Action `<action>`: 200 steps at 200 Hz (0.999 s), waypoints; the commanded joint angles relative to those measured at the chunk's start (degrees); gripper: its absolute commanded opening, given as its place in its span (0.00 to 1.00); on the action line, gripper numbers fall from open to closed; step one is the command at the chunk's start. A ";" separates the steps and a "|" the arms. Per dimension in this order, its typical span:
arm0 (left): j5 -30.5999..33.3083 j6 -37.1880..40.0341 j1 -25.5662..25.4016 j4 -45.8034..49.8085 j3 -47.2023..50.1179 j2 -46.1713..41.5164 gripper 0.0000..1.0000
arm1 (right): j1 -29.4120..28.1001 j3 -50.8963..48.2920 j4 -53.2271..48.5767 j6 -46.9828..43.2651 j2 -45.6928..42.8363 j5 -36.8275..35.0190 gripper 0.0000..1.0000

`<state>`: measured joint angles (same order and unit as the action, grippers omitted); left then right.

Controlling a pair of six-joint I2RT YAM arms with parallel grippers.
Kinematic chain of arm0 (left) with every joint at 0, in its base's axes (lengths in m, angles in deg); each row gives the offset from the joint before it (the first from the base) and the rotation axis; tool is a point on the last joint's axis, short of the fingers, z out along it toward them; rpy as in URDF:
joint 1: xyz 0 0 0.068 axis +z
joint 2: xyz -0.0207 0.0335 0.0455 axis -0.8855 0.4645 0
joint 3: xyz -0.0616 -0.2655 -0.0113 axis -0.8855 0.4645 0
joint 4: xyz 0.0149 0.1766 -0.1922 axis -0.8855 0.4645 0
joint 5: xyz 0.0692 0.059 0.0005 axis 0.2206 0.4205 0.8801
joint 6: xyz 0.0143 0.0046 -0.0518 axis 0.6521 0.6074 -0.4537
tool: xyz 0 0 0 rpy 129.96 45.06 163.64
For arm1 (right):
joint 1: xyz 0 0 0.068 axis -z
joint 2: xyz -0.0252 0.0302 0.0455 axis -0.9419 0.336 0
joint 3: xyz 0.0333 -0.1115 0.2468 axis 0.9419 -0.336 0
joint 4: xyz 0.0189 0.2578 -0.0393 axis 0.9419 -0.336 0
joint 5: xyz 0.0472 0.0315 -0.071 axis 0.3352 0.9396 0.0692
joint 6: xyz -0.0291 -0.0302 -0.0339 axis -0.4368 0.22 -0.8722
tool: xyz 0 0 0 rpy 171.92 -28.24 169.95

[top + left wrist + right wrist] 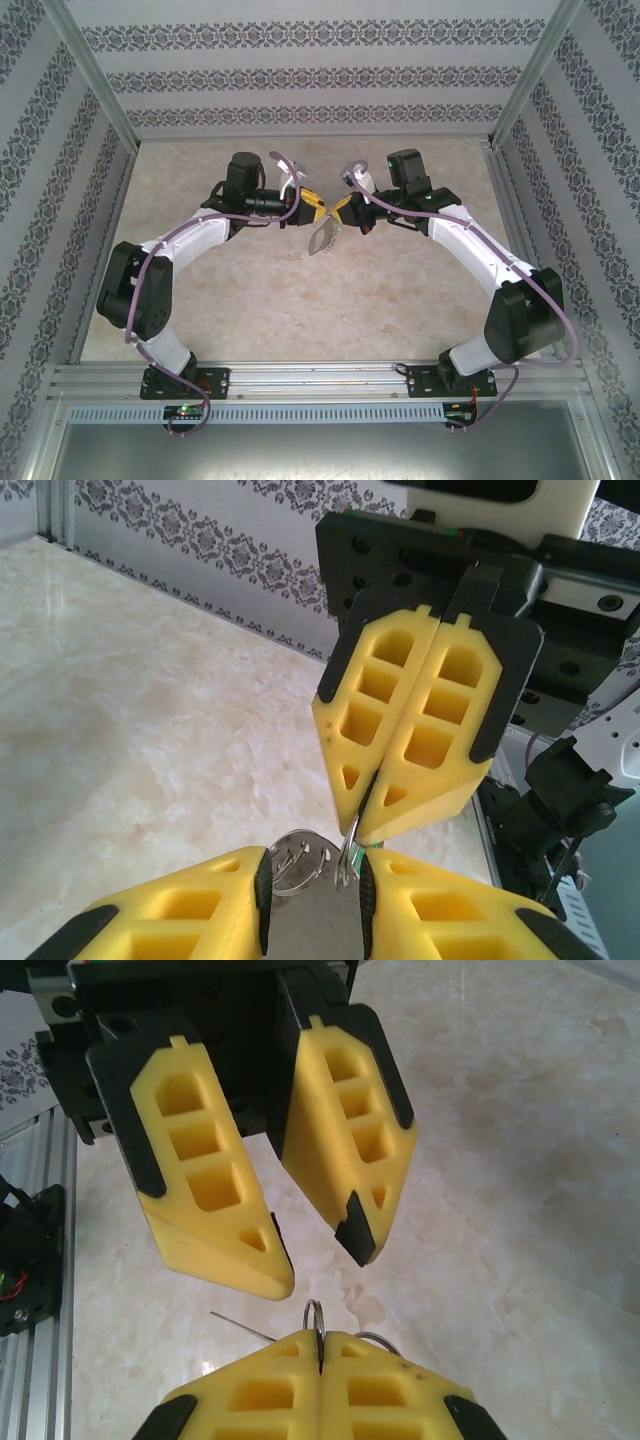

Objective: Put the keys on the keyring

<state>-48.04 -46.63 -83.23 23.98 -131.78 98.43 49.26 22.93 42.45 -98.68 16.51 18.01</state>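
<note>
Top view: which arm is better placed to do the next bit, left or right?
Probably left. The right gripper is shut on the thin metal ring, so it is busy. The left gripper has its fingers apart around it, ready to close.

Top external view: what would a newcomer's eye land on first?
The two arms arch inward, so the left gripper and right gripper nearly meet tip to tip above mid-table. A silvery keyring dangles between them, its thin edge pinched in the shut right gripper, while the left gripper's yellow fingers stand apart just opposite.
</note>
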 commanded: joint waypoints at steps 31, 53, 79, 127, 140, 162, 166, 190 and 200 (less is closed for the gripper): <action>-2.71 1.31 -1.24 0.52 -1.83 0.90 0.30 | 0.42 2.33 1.83 -0.13 0.79 2.76 0.00; -2.64 1.22 -1.60 0.35 -2.01 1.32 0.29 | 0.37 2.33 2.01 -0.09 0.80 2.96 0.00; -2.66 1.04 -2.04 0.30 -2.36 1.75 0.27 | 0.38 2.25 2.37 0.10 0.76 3.00 0.00; -2.38 -0.25 -2.39 -2.63 -1.92 1.84 0.17 | 0.41 1.91 2.60 0.24 0.73 3.23 0.00; -2.37 -1.50 -2.39 -4.64 -1.43 1.84 0.07 | 0.34 1.81 2.73 0.27 0.71 3.36 0.00; -2.81 -4.83 -2.46 -9.94 -0.05 1.93 0.00 | 0.40 1.48 3.58 1.10 0.38 3.34 0.00; -2.76 -5.50 -2.52 -11.01 0.18 1.93 0.00 | 0.53 1.26 4.10 1.53 0.15 3.24 0.00; -2.11 -8.59 -2.48 -16.21 2.11 1.78 0.00 | 2.59 -2.27 10.83 7.31 -2.55 2.17 0.25; -1.58 -9.49 -2.48 -18.28 2.92 1.60 0.00 | 4.06 -4.79 15.36 10.96 -4.61 2.08 0.33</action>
<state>-49.26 -52.16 -84.86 15.59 -130.71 100.02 50.97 21.83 47.74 -94.94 16.33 18.69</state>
